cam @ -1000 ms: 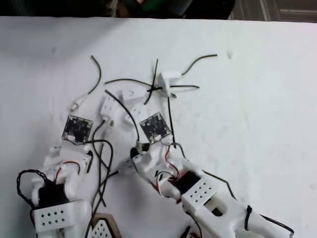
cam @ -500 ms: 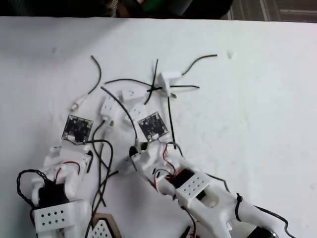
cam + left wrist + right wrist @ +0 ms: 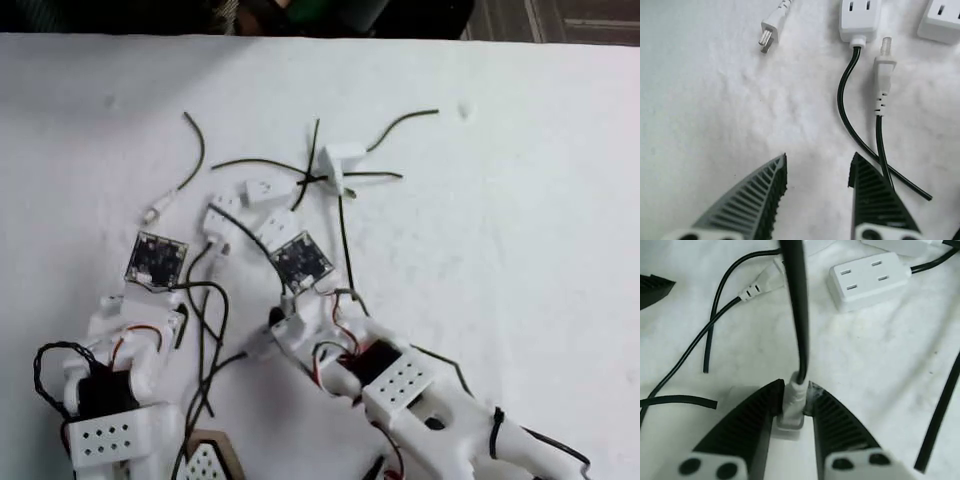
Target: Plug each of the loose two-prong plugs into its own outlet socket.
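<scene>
Right tool: the right tool (image 3: 795, 390) is clamped shut on a white plug (image 3: 791, 402), with a ribbed finger pressed against each side of the plug body.
Held plug: it sits low between the fingers, just above the tabletop (image 3: 520, 250). Its black cord (image 3: 799, 315) runs straight out, away from the tool.
Near the right tool: a double outlet block (image 3: 867, 279) lies flat and face up, showing two pairs of slots. It is apart from the held plug and nothing is plugged into it.
Other side of the cord: a second plug (image 3: 759, 285) lies loose on its own thin black lead.
Left tool: the left tool (image 3: 817, 167) is open. Its two dark fingers (image 3: 765, 195) are spread over bare white surface with nothing between them.
Ahead of the left tool: an outlet socket (image 3: 859, 15) lies with its slots empty and a black lead curving back from it.
Beside that lead: a corded plug (image 3: 883, 62) lies with its prongs pointing towards the outlet socket. It is close to the socket but not inserted.
Farther aside: a small loose plug (image 3: 771, 29) lies well apart from the sockets with its prongs bare.
Edge: an edge outlet (image 3: 942, 20) is partly in sight.
High view: a far outlet (image 3: 340, 160) lies beyond both arms among crossing black leads.
</scene>
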Robot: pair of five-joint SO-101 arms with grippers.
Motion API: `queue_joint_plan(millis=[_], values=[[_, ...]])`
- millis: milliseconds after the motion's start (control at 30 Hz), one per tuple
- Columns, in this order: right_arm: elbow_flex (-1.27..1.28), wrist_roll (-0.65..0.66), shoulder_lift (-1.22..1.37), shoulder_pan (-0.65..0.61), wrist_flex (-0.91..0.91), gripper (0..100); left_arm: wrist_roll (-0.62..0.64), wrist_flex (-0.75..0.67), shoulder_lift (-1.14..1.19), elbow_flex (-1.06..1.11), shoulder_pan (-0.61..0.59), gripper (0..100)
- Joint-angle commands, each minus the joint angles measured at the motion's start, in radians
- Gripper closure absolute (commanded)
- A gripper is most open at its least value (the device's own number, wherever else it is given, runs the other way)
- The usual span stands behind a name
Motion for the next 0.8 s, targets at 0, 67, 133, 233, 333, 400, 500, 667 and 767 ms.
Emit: queue_joint_plan(millis=[0,67,133,233,333,400,500,667,767], values=[[0.009,0.055,-0.012,-0.008,0.074,98.1,-0.003,-0.003,-0.013,-0.015,-0.008,79],[0.009,0.081,-0.019,-0.008,0.099,97.8,-0.003,-0.003,-0.013,-0.015,-0.008,79],[0.005,0.098,-0.022,-0.008,0.128,97.8,-0.003,-0.003,-0.013,-0.015,-0.008,79],[0.005,0.1,-0.022,-0.008,0.165,97.8,-0.005,-0.003,-0.013,-0.015,-0.008,79],[0.005,0.098,-0.028,-0.005,0.188,97.8,-0.005,-0.003,-0.013,-0.015,-0.008,79],[0.005,0.098,-0.042,-0.005,0.208,97.8,-0.005,-0.003,-0.013,-0.015,-0.008,79],[0.005,0.098,-0.085,-0.004,0.242,97.7,-0.005,-0.003,-0.013,-0.015,-0.008,79],[0.005,0.1,-0.186,-0.004,0.271,97.7,-0.005,-0.003,-0.013,-0.015,-0.008,79],[0.005,0.1,-0.24,-0.004,0.282,96.4,-0.005,-0.003,-0.013,-0.015,-0.008,79]])
